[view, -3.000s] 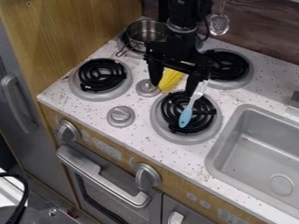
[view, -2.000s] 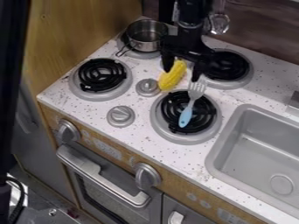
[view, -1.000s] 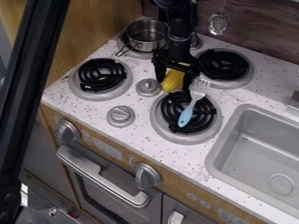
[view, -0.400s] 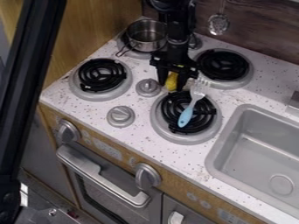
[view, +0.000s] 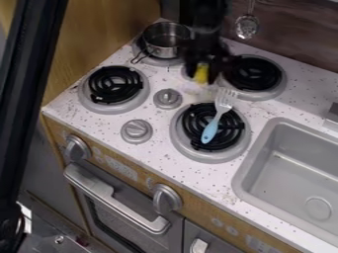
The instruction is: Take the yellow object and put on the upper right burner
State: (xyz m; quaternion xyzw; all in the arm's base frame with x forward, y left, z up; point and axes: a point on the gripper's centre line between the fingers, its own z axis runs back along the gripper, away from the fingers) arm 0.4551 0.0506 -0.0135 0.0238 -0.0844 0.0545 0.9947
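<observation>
Yellow object [view: 200, 73], visible end pointing down the view, long axis near upright as seen, plain bright yellow, upper part hidden, fingers [view: 214, 76] partly closed, gripping it.

This is a toy kitchen, from where I'm standing. The speckled white countertop [view: 198, 170] has four coiled black burners set in it, with a small metal saucepan [view: 165, 38] on the far left one. To the right there's a grey sink basin [view: 297, 173]; below, an oven door handle [view: 115, 198] and chunky control knobs [view: 167, 198]. A slotted utensil [view: 247, 26] hangs against the wood-look backsplash [view: 297, 29].
</observation>
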